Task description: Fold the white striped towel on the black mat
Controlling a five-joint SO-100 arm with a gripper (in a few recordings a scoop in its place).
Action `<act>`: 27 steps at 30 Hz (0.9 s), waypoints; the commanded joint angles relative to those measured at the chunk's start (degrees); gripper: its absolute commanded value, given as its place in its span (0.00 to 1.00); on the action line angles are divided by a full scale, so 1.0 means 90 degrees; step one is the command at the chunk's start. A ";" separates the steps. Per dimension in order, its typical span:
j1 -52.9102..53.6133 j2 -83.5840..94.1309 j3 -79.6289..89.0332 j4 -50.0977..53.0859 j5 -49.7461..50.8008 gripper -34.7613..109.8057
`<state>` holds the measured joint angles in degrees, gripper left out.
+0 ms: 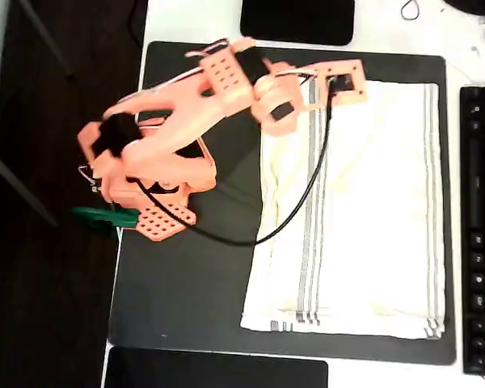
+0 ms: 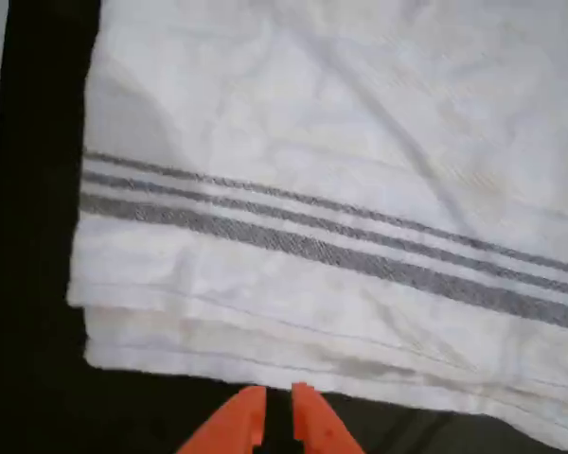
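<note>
From overhead, my orange arm (image 1: 178,121) reaches from its base at the left edge of the black mat (image 1: 186,291) across to the upper left corner of the white striped towel (image 1: 364,218). The towel lies flat on the right half of the mat, with one band of grey stripes running down near its left side and another near its right edge. A black cable (image 1: 303,198) from my wrist trails in a loop across the towel's left part and back over the mat to my base. This view also takes in what my wrist camera misses: a green clamp (image 1: 105,217) at my base, a black keyboard (image 1: 481,226) along the right edge of the white table (image 1: 194,20), and glossy black rectangles at the top (image 1: 297,20) and bottom (image 1: 218,370) of the picture. I cannot tell from up here how my fingers stand.

My wrist view gives the close detail. My hand (image 2: 276,416) sits at the bottom of the picture, its two orange fingertips (image 2: 241,421) nearly together with only a thin slit between them and nothing in it. They hover over bare mat just beside the towel's edge, where several stacked layers of cloth show. The grey stripes cross the cloth just beyond.

I can read no writing or label in either view.
</note>
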<state>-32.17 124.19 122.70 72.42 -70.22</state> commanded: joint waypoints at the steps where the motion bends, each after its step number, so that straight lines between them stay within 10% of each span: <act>1: -0.0137 -0.0625 -0.0713 -0.0293 0.0244 0.25; 27: -0.0557 -0.6016 -0.5225 -0.0518 0.1729 0.36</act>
<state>-37.97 70.84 79.63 68.20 -55.11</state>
